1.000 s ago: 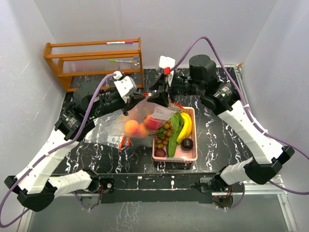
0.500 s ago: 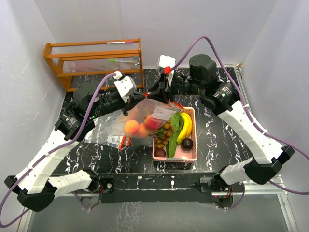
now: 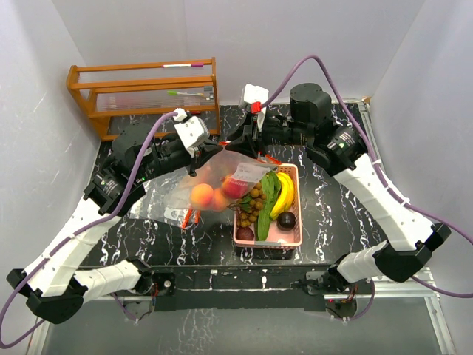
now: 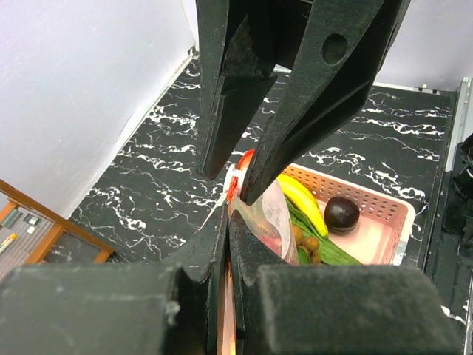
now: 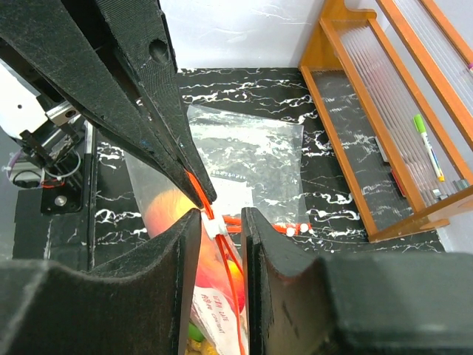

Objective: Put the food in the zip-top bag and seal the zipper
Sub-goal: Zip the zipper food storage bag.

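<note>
Squeezed closer than before, right hand [image 5: 220, 223] sits round the zipper [image 5: 210, 214] of the zip-top bag [image 3: 213, 180], grip unclear; left hand [image 4: 228, 222] pinches the bag.

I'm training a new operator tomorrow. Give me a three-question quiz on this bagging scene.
1. True or false: the zip-top bag is empty.
2. Which gripper is pinched shut on the bag's zipper edge?
3. The bananas lie: A in the pink basket; B in the bag; C between gripper fingers.
Key: 1 false, orange fruits are inside; 2 left gripper; 3 A.
</note>
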